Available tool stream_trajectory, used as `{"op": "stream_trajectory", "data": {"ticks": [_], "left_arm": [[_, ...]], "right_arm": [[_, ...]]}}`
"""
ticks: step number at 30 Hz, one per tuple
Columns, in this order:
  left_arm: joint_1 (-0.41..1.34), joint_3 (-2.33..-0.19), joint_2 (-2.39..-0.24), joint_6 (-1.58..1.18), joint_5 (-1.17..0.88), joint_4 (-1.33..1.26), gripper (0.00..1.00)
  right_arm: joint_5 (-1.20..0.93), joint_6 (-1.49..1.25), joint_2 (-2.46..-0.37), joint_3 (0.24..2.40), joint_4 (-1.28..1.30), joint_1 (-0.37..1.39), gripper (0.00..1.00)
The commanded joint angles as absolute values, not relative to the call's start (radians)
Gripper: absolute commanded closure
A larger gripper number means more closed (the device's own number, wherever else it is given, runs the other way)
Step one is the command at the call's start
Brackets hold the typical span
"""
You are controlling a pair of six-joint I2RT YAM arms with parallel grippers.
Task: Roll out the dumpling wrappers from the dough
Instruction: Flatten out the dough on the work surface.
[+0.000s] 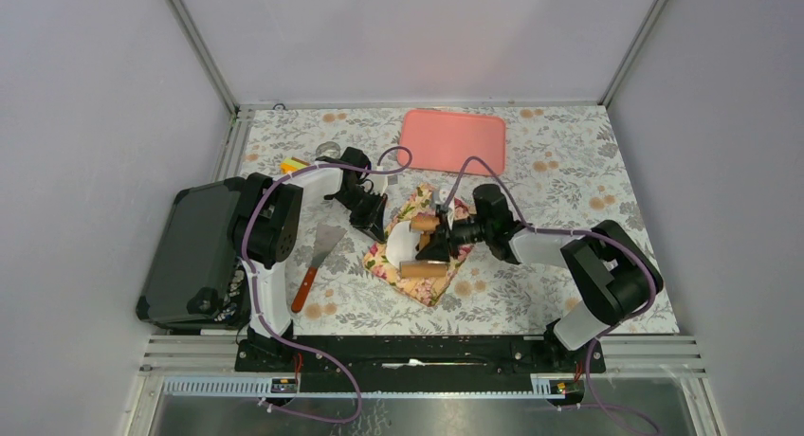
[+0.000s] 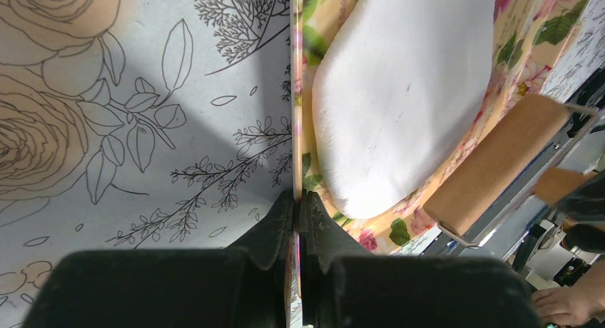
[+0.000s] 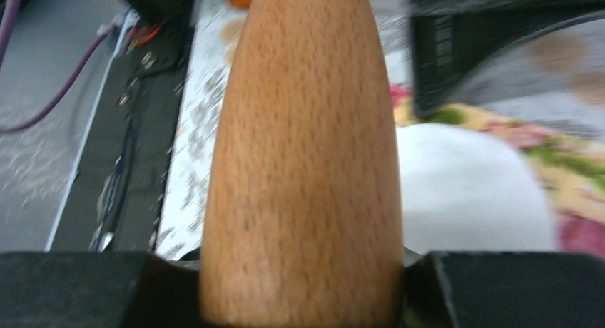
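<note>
Rolling step: left pincer (image 2: pixel 296 200) pinches the floral mat (image 2: pixel 514 50) edge, right pincer (image 3: pixel 303 289) grips the rolling pin (image 3: pixel 303 128) at the dough's (image 2: pixel 399 93) 3 o'clock; next, roll toward 9 o'clock.

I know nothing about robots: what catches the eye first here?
A white slab of dough lies on a flowered mat mid-table. The right end effector grips a wooden rolling pin beside it; the left end effector pinches the mat's edge. A pink tray sits at the far side.
</note>
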State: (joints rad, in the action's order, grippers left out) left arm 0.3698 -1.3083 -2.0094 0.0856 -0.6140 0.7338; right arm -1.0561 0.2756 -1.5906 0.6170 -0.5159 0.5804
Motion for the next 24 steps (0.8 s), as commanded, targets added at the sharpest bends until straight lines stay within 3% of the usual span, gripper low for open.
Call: {"op": "stream_trajectory", "data": {"ticks": [1,11,24], "left_arm": [[0.365,-1.267,-2.046,0.126,-0.494,0.712,1.00],[0.365,-1.266,-2.045,0.129,-0.497,0.713,1.00],[0.365,-1.266,-2.043,0.130,-0.500,0.713,1.00]], "right_arm": [[-0.960,-0.053,-1.612,0.665,-0.898,0.501,1.00],[-0.884,0.059,-1.849,0.737,-0.888,0.496,1.00],[-0.900,0.313,-1.734,0.640,-0.488,0.600,1.00]]}}
